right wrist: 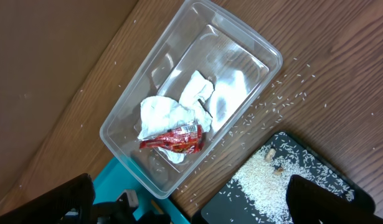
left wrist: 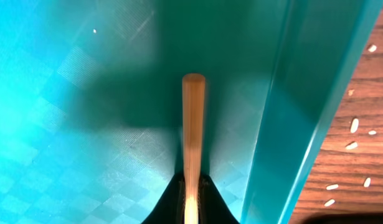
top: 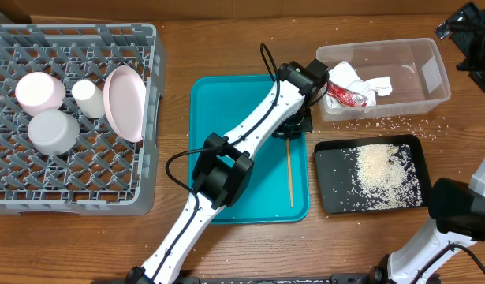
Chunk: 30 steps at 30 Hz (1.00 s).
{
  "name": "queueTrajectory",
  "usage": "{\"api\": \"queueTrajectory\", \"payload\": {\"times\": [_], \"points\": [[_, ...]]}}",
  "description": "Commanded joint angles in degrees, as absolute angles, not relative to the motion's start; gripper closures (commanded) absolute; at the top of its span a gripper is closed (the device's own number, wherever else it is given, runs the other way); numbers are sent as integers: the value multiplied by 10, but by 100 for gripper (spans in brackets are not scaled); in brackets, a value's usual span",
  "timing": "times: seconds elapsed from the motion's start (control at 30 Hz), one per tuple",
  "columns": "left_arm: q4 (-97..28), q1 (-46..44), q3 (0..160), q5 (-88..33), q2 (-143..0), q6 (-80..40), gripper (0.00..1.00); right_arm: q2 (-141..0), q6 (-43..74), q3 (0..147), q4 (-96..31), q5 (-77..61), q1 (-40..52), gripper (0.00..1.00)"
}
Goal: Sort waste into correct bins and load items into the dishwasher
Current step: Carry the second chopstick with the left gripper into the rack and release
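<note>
Left hand [left wrist: 191, 190] was noted clamped on a wooden chopstick [left wrist: 193, 124], low over the teal tray [left wrist: 66, 93], beside its wall. Right hand [right wrist: 191, 202] was noted spread wide and empty above the clear tub [right wrist: 253, 46], where napkins [right wrist: 163, 115] and red wrapper [right wrist: 175, 140] lay. Rice grains [top: 380, 166] were recorded in the black tray [top: 329, 181]. Cup [top: 88, 99], bowls [top: 53, 132] and plate [top: 125, 101] were recorded in the dish rack [top: 76, 189].

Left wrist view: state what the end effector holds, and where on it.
The left end effector pinches a wooden chopstick, a little back from its visible end.
</note>
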State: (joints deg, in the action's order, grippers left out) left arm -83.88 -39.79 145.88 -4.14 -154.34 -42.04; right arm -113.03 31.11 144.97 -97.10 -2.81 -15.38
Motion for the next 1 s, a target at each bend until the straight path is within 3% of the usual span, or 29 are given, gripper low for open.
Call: {"api": "queueTrajectory", "payload": {"times": [0.0, 0.27, 0.4, 0.7, 0.97], "points": [[-855, -393, 1450, -45, -1562, -406, 96, -1129, 311, 1454, -970, -31, -155, 0], [-966, -328, 1603, -44, -1544, -313, 96, -1129, 311, 1454, -970, -31, -155, 0], [-968, -272, 1686, -78, -1510, -155, 96, -1129, 311, 1454, -970, -31, -155, 0], [-966, -100, 1715, 213, -1348, -147, 96, -1129, 311, 1454, -970, -31, -155, 0], [-917, 65, 1715, 143, -1292, -42, 96, -1129, 311, 1454, -970, -31, -155, 0]]}}
